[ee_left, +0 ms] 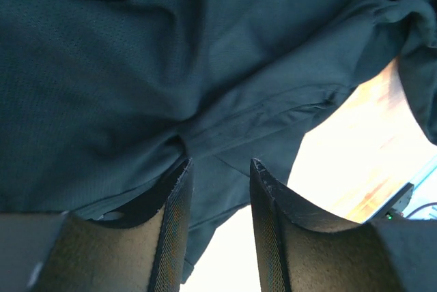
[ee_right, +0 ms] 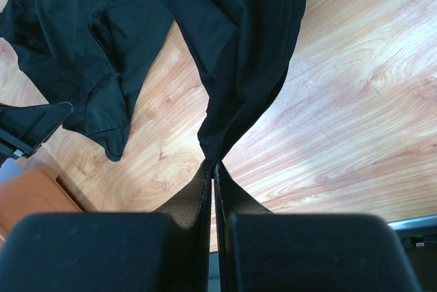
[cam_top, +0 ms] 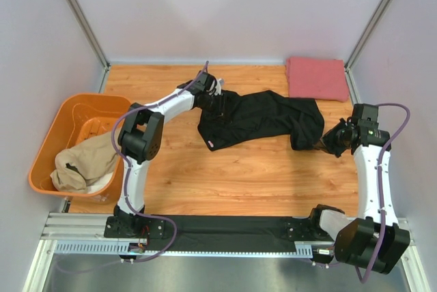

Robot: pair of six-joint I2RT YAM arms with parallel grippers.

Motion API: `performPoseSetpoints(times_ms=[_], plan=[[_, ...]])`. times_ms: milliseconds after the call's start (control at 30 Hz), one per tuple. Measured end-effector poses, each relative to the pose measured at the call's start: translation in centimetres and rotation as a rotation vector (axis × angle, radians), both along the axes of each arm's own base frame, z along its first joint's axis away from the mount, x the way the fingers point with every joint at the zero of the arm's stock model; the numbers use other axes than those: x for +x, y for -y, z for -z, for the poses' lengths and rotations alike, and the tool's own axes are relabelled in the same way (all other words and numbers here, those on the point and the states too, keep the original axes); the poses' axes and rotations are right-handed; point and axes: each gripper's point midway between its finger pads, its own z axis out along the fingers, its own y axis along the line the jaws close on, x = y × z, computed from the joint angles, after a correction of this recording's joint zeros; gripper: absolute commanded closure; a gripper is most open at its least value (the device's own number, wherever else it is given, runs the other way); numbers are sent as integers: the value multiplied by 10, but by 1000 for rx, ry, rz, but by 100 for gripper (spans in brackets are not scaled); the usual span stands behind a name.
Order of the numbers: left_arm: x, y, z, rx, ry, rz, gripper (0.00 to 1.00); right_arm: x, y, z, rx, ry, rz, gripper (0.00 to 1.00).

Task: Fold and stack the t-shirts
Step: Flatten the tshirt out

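Black t-shirt [cam_top: 263,118] stretches left to right across the worktop's [cam_top: 239,176] far half; right claw [ee_right: 213,164] is clamped on its right end, left claw [ee_left: 218,169] stands part-open at its left end, apparently gripping nothing.

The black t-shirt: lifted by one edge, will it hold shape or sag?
Probably sags: the black t-shirt lies crumpled and funnels into a narrow bunch where the right jaws pinch it. Likely light, since that small pinch seems enough. Pushed, it would probably wrinkle rather than slide whole.
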Motion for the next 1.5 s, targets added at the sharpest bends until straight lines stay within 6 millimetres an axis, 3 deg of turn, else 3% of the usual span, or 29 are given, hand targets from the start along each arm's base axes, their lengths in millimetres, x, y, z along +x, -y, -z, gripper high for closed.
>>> performPoseSetpoints(times_ms=[300, 633, 900, 1000, 1133, 1367, 1500], plan=[[-7, -4, 29, 41, -71, -1, 54, 0, 0, 0, 1, -2, -1, 100], [-3, 2, 31, 21, -79, 5, 64, 0, 0, 0, 1, -2, 0, 100], [1, 6, 29, 4, -77, 12, 63, 0, 0, 0, 1, -2, 0, 100], [2, 8, 31, 2, -83, 11, 71, 0, 0, 0, 1, -2, 0, 100], [3, 8, 36, 14, -98, 8, 100, 0, 0, 0, 1, -2, 0, 100], [15, -2, 30, 94, -58, -3, 100, -1, 0, 2, 2, -9, 0, 100], [13, -12, 11, 133, -22, 1, 100, 1, 1, 8, 6, -38, -1, 100]])
